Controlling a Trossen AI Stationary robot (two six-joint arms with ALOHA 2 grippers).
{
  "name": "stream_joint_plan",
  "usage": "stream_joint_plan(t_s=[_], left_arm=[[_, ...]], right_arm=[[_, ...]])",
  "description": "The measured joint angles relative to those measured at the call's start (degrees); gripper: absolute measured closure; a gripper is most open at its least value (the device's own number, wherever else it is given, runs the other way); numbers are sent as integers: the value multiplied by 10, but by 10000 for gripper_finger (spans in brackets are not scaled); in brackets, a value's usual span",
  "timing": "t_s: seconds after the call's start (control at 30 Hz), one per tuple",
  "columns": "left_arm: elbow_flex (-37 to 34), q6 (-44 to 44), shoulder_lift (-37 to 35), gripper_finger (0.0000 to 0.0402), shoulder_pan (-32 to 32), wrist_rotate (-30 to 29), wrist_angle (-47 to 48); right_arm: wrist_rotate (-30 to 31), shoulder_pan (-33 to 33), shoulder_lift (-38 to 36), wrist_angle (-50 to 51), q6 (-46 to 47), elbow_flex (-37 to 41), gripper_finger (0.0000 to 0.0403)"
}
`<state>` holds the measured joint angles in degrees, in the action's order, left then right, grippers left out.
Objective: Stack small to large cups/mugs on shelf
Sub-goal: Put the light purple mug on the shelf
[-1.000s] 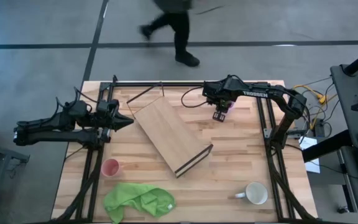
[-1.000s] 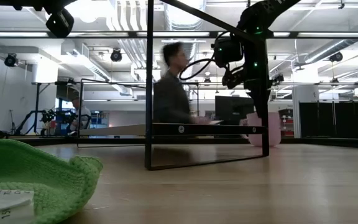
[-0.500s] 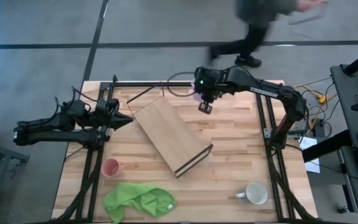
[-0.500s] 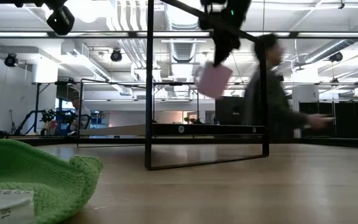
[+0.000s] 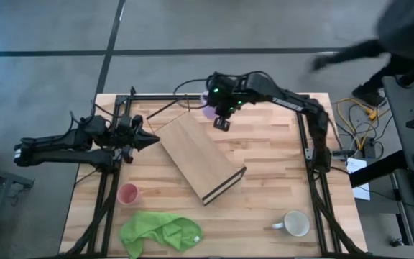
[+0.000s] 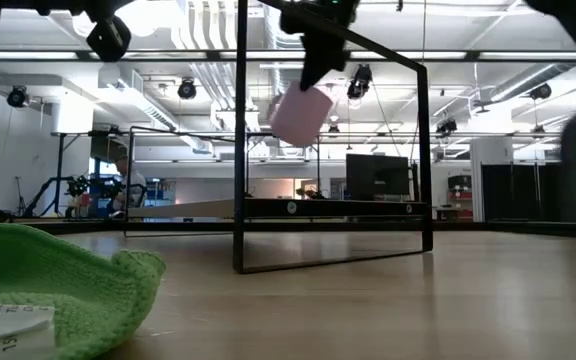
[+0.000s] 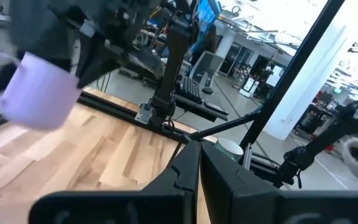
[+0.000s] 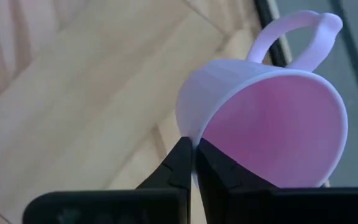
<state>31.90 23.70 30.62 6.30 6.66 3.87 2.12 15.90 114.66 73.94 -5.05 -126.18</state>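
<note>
My right gripper (image 5: 222,124) is shut on the light purple cup (image 5: 208,111), held high above the far end of the light-wood shelf (image 5: 198,153). The cup also shows in the low view (image 6: 301,115), the left wrist view (image 7: 37,90) and the right wrist view (image 8: 272,124). The shelf stands askew on the table, its dark open edge (image 5: 225,185) toward the near right. The pink-red cup (image 5: 128,194) stands near the left side. The white mug (image 5: 295,223) stands at the near right. My left gripper (image 5: 150,141) is shut and empty, left of the shelf. My right gripper pinches the purple cup's rim (image 8: 193,142), on the side away from the handle (image 8: 294,34), with one finger outside the wall and one inside the mouth. The fingers come from above. The cup is lifted clear and hangs tilted below the fingers (image 6: 318,70).
A green cloth (image 5: 160,232) lies at the near left edge and fills the low view's left foreground (image 6: 48,290). Black frame rails (image 5: 192,96) run along the table's far edge and sides. A person (image 5: 408,32) moves beyond the far right corner.
My right gripper has lifted the purple cup off the table at the far right and carried it up and toward the table's left, to above the shelf's far end. The cup has tipped from upright to tilted. The person behind the table has walked to the right.
</note>
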Motion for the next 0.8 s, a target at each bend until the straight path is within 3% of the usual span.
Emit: stream_joint_plan(t_s=[0.2, 0.27, 0.6, 0.8], left_arm=[[1, 33, 3, 402, 0, -1, 1], [1, 41, -1, 402, 0, -12, 6], [1, 40, -39, 402, 0, -192, 62], [2, 12, -68, 402, 0, -222, 62]], right_arm=[[-44, -25, 66, 5, -3, -89, 394], [-53, -36, 73, -12, -9, -84, 394], [-57, -69, 107, -52, -9, -84, 394], [-57, -71, 108, -116, 3, -84, 394]])
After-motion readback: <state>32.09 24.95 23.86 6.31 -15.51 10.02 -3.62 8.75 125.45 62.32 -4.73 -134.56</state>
